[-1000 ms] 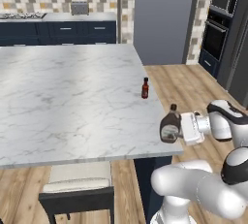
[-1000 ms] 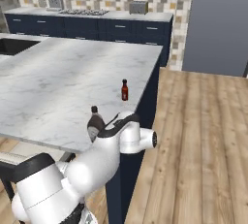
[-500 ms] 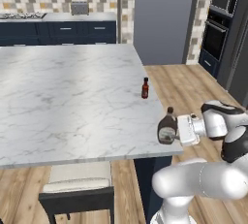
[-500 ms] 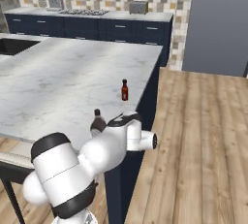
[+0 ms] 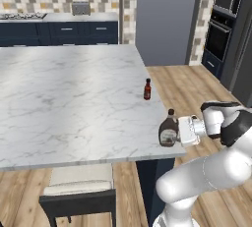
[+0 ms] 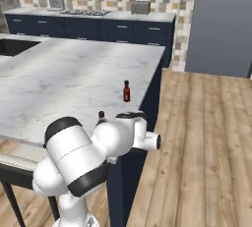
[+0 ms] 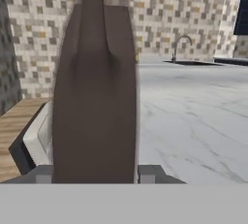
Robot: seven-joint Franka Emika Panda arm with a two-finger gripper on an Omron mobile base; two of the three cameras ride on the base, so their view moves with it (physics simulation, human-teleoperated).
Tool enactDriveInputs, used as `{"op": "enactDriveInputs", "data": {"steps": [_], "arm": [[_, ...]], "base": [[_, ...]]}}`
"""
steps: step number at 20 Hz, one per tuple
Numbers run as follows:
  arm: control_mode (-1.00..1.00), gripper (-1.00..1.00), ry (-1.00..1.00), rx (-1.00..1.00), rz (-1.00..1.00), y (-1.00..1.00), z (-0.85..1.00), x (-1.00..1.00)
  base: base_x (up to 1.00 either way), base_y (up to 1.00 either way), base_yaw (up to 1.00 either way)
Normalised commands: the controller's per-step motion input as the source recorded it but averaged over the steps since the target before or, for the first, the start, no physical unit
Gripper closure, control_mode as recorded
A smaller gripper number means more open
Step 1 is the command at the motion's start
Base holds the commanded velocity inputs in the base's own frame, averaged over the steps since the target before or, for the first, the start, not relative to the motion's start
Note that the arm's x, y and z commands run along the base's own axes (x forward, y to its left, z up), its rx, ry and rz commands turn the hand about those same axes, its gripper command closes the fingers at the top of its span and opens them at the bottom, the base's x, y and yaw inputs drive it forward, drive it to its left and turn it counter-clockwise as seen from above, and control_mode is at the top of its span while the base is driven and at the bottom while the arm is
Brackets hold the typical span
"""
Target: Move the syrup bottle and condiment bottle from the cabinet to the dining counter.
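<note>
Holding the dark brown, round-bodied syrup bottle upright at the right edge of the white grey-veined marble dining counter.

I see my gripper with fingers part-closed on its body at lower right of the left base view; in the hand view the bottle sits between the tips. Slim reddish-brown condiment bottle stands behind it, well apart.

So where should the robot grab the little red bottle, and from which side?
Best around its slim middle, below the black cap. The condiment bottle stands upright near the dining counter edge, so coming in level from that open edge looks easiest.
</note>
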Motion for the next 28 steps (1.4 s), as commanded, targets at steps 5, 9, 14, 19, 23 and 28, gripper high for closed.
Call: {"op": "enactDriveInputs", "data": {"steps": [5,9,14,19,23,28], "arm": [[-1.0,1.0,0.0,0.0,0.0,0.0,-0.14,0.11],[-1.0,1.0,0.0,0.0,0.0,0.0,-0.09,0.0],[-1.0,1.0,0.0,0.0,0.0,0.0,-0.01,0.0],[-1.0,1.0,0.0,0.0,0.0,0.0,0.0,0.0],[-1.0,1.0,0.0,0.0,0.0,0.0,0.0,0.0],[-1.0,1.0,0.0,0.0,0.0,0.0,0.0,0.0]], "base": [[0.0,0.0,0.0],[0.0,0.0,0.0],[0.0,0.0,0.0],[0.0,0.0,0.0],[0.0,0.0,0.0],[0.0,0.0,0.0]]}}
